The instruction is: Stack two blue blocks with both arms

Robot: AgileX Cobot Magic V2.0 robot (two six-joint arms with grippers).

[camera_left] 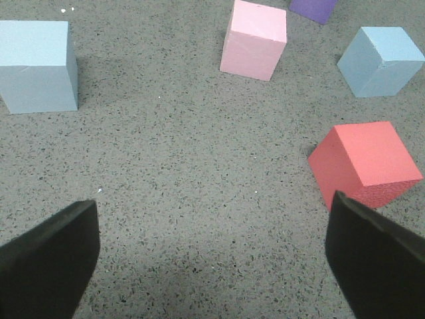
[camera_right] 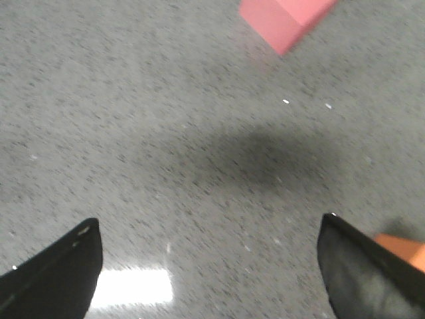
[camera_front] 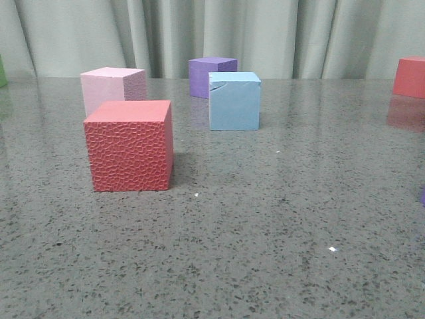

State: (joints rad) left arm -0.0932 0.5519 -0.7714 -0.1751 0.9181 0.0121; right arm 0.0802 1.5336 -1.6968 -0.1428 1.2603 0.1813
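One sky-blue block [camera_front: 234, 100], with a small crack at a top edge, stands mid-table in the front view, behind and right of the red cube [camera_front: 130, 145]. The left wrist view shows both blue blocks: one [camera_left: 38, 65] and the other [camera_left: 387, 60], far apart, with the pink cube between. My left gripper [camera_left: 212, 256] is open and empty above bare table, the red cube [camera_left: 367, 162] beside one finger [camera_left: 375, 262]. My right gripper [camera_right: 209, 266] is open and empty over bare table. Neither gripper shows in the front view.
A pale pink cube [camera_front: 113, 88] stands behind the red one and a purple cube [camera_front: 211, 76] behind the blue block. Another red cube [camera_front: 410, 76] sits far right. The right wrist view is blurred, with a pink-red block [camera_right: 285, 18] and an orange bit [camera_right: 402, 249].
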